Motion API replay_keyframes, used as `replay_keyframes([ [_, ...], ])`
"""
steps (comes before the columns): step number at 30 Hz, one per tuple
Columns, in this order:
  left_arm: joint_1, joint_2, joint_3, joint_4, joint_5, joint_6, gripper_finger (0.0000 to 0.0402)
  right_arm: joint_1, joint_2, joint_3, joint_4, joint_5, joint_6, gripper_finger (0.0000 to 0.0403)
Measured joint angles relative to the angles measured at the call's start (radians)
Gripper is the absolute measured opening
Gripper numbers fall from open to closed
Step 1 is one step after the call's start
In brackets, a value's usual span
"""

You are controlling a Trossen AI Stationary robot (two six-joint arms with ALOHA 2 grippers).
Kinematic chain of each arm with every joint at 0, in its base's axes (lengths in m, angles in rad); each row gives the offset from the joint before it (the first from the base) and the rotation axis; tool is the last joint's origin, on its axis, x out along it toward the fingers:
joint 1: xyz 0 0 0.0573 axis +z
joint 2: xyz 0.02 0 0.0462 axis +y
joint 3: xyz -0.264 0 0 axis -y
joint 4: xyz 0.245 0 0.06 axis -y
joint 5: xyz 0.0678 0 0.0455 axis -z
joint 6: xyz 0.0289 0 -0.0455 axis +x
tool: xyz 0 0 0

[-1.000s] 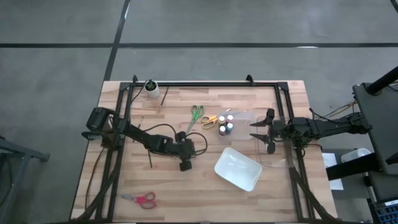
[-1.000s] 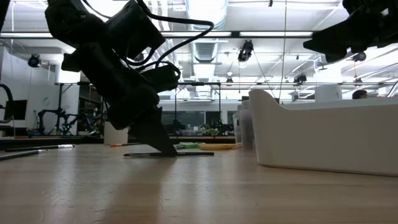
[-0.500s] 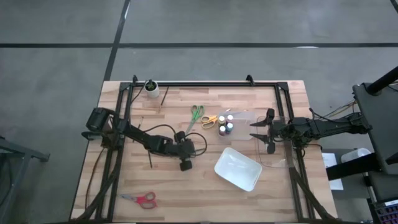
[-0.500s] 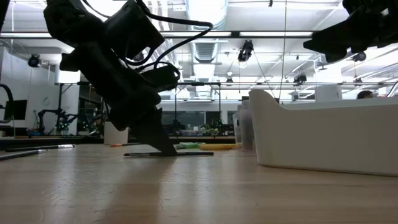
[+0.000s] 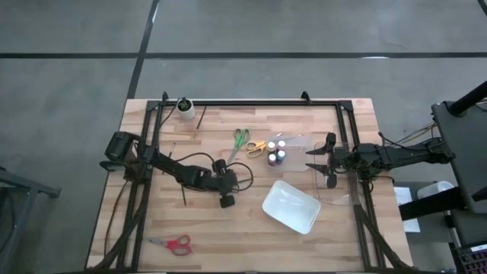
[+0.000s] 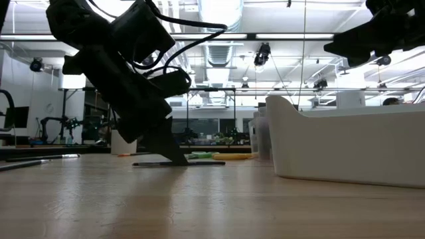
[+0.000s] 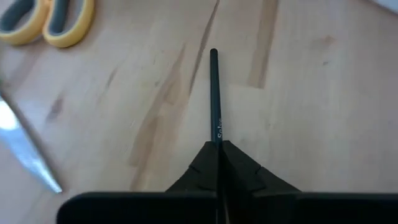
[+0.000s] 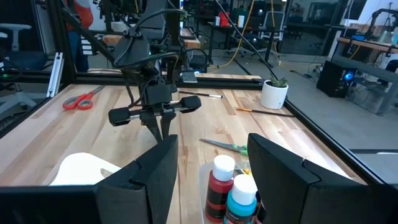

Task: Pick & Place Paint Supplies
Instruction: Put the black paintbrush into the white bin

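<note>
- Step in hand, as I judge it: the grab on a brush. Your left gripper (image 5: 226,185) sits down on the surface (image 5: 205,228) near the middle, jaws clenched on the thin dark brush (image 7: 214,99).
- Brush location: flat on the wood at the left gripper, roughly 8 o'clock from the paint bottles (image 5: 276,152) and 9 o'clock from the white tray (image 5: 290,205).
- Long axis: in the left wrist view the brush runs straight out ahead of the jaws, in line with them. In the low view it lies level on the surface (image 6: 178,163), one end sticking out past the fingers. Can't tell which end is the bristle end.
- Next move, my call: lift straight up, check the brush doesn't pivot in the grip, then carry it toward the tray. Watch the loose end, it could swing.
- Your right gripper (image 5: 323,160) waits at 3 o'clock of the bottles, jaws released, holding nothing.
- Not yet placed: green scissors (image 5: 239,140), yellow scissors (image 5: 256,147), red scissors (image 5: 173,243).
</note>
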Motion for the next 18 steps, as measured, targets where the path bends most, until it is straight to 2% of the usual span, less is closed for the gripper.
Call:
replay_keyframes([
  [18, -0.004, -0.032, 0.011, -0.039, -0.002, 0.002, 0.0, 0.0, 0.0, 0.0, 0.0, 0.0, -0.001, 0.0191],
])
